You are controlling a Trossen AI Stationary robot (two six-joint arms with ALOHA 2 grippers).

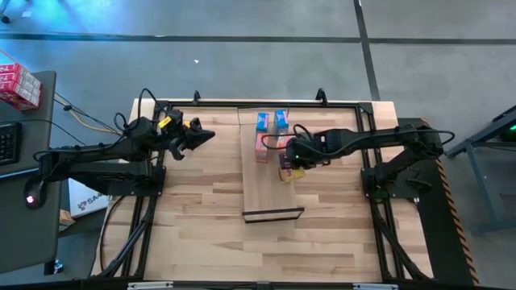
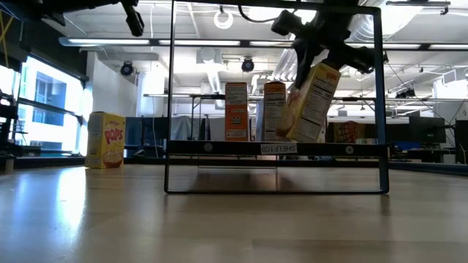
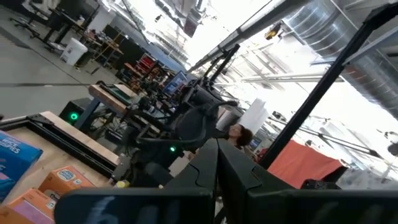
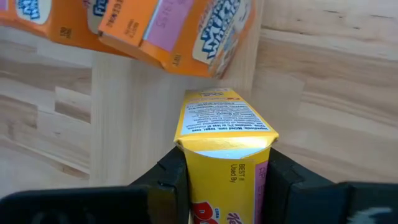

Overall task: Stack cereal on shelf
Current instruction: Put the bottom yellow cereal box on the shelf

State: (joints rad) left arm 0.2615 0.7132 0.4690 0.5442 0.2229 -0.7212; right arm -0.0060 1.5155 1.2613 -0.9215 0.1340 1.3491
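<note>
While right hand [image 4: 225,180] grips | yellow cereal box [image 2: 313,102] tilted, long axis near-upright

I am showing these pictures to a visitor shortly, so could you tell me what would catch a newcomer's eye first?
Most striking is the yellow cereal box clamped in the right gripper, tilted in the air above the shelf near its right edge. Behind it, blue and orange boxes already stand at the shelf's far end. The left gripper waits to the left of the shelf, holding nothing.

I hold one yellow cereal box [image 4: 225,158] tilted above the pale shelf [image 1: 270,189]. Blue boxes [image 1: 272,121] and orange-pink ones [image 1: 263,147] stand on its far end (another yellow box [image 2: 105,139] stands off it).
</note>
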